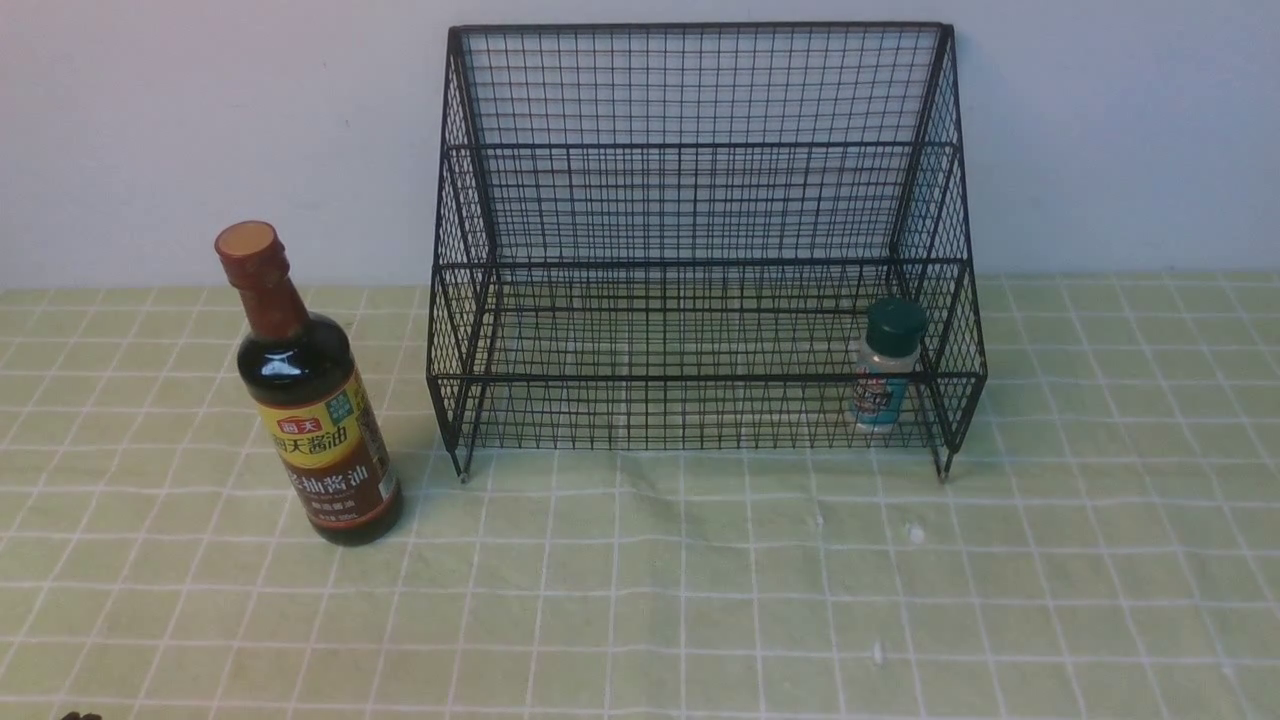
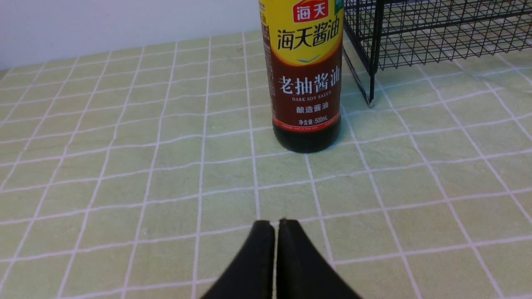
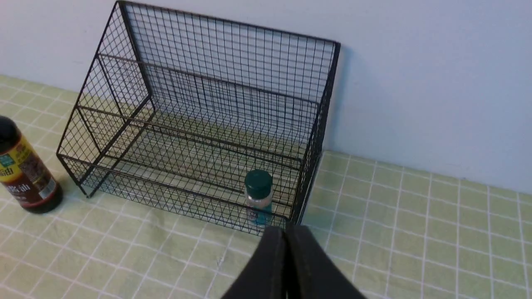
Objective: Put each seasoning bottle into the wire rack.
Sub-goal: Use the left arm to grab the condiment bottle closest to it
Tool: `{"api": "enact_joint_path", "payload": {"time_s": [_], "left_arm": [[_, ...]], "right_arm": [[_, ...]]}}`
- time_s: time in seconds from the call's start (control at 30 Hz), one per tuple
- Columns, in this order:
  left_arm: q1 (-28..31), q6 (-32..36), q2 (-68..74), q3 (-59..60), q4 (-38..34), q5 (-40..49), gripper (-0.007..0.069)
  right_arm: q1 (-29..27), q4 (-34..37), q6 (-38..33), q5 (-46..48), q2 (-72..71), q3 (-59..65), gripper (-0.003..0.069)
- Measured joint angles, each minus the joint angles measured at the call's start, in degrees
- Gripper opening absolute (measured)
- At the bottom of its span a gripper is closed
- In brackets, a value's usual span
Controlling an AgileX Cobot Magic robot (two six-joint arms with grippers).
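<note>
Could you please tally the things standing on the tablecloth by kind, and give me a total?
Wire rack: 1
Seasoning bottles: 2, the soy-sauce bottle standing on the cloth to the rack's left, and the shaker inside the lower tier at its right end
Total: 3

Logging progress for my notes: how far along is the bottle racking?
Done: the green-capped shaker stands in the lower tier of the wire rack, at its right end. In hand: nothing; the left gripper and right gripper are shut, empty. Remaining: the dark soy sauce bottle stands on the tablecloth beside the rack.
</note>
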Motion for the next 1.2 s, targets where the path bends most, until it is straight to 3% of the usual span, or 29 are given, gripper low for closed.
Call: {"api": "enact_joint_path", "payload": {"time_s": [0.2,0.4,0.7,0.9,1.1,1.2], "left_arm": [[0.0,0.0,0.0,0.0,0.0,0.0,-0.0006],[0.0,0.0,0.0,0.0,0.0,0.0,-0.0006],[0.0,0.0,0.0,0.0,0.0,0.0,-0.0006],[0.0,0.0,0.0,0.0,0.0,0.0,-0.0006],[0.0,0.0,0.0,0.0,0.0,0.0,-0.0006],[0.0,0.0,0.0,0.0,0.0,0.0,-0.0006]], "right_arm": [[0.0,0.5,3.6,-27.6,-21.2,27.3,-0.0015],[0.0,3.4,5.9,-47.5,-32.6,44.0,-0.0015],[0.0,2.5,6.2,-49.8,-33.8,52.9,-0.0015],[-0.6,-3.9,6.1,-49.9,-33.8,56.0,-0.0015],[-15.0,-6.0,6.2,-49.9,-34.0,61.8,-0.0015],[-18.6,-6.2,6.2,-49.9,-35.8,66.7,-0.0015]]}}
